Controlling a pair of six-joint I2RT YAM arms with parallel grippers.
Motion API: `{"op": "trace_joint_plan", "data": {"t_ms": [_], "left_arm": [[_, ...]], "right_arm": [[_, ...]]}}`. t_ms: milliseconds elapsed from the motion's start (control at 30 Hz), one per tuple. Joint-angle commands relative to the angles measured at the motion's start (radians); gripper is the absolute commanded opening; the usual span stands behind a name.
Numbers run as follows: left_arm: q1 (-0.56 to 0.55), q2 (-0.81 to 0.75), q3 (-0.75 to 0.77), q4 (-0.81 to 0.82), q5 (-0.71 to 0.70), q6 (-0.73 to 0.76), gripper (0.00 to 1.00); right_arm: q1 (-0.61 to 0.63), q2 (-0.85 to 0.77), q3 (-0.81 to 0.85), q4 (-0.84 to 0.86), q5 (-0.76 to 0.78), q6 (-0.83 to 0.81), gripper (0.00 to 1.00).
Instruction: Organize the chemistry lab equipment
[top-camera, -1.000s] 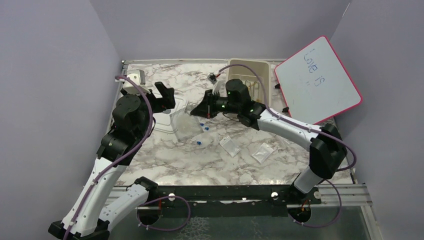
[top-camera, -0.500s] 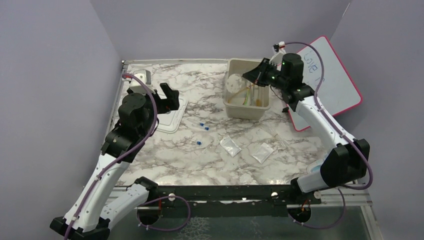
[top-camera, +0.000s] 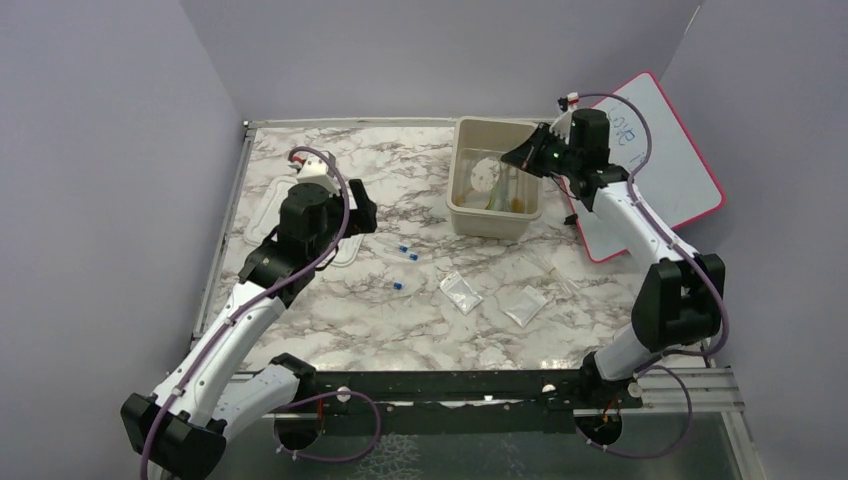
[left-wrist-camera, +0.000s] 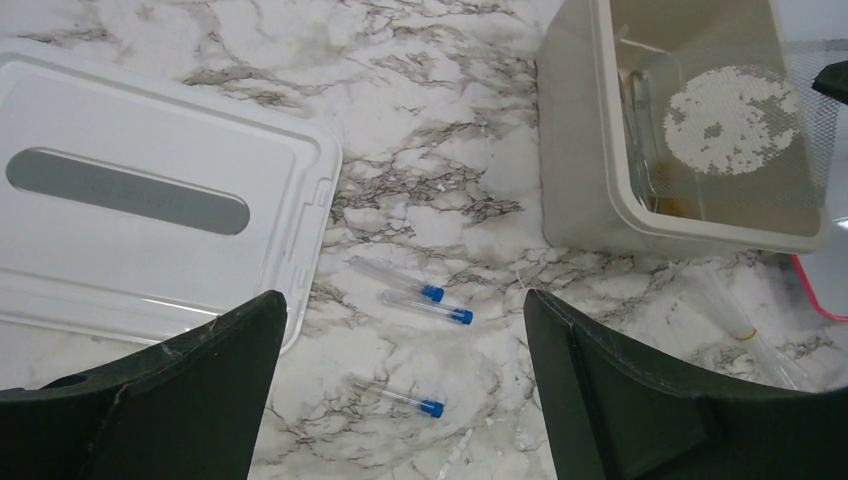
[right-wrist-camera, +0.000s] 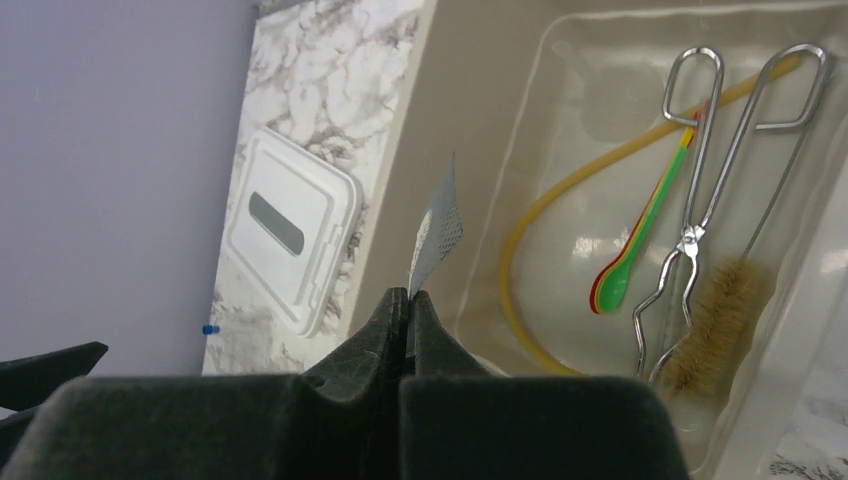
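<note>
My right gripper (top-camera: 522, 155) is shut on the edge of the wire gauze, a mesh sheet with a white round centre, and holds it above the beige tub (top-camera: 493, 222). In the right wrist view the gauze (right-wrist-camera: 437, 235) stands edge-on out of the shut gripper (right-wrist-camera: 408, 295). An amber rubber tube (right-wrist-camera: 560, 200) and coloured spoons lie in the tub. My left gripper (left-wrist-camera: 402, 330) is open and empty above three blue-capped tubes (left-wrist-camera: 428, 305) on the table. Two clear packets (top-camera: 460, 292) (top-camera: 525, 303) lie in front of the tub.
Metal tongs (right-wrist-camera: 700, 200) and a bristle brush (right-wrist-camera: 720, 320) also lie in the tub. The white lid (left-wrist-camera: 130, 240) lies flat on the left, partly under my left arm. The pink-framed whiteboard (top-camera: 650, 150) leans at the back right. Another clear packet (left-wrist-camera: 740, 320) lies by the tub's front.
My right arm swung from the table's middle to above the tub, carrying the wire gauze. My left arm moved right and forward over the lid's edge, toward the tubes.
</note>
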Motion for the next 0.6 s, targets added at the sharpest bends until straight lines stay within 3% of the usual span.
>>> {"op": "trace_joint_plan", "data": {"t_ms": [0,200,433,567], "left_arm": [[0.006,0.026,-0.026,0.063,0.033,-0.019,0.91],[0.006,0.060,-0.040,0.082,0.033,-0.018,0.91],[0.006,0.090,-0.048,0.097,0.036,-0.013,0.91],[0.006,0.102,-0.043,0.099,0.035,0.000,0.91]], "right_arm": [[-0.005,0.078,-0.021,0.044,-0.084,-0.006,0.01],[-0.002,0.175,-0.004,0.062,-0.127,0.005,0.01],[-0.001,0.228,-0.012,0.063,-0.106,0.012,0.18],[0.001,0.221,-0.010,0.036,-0.078,-0.006,0.23]]}}
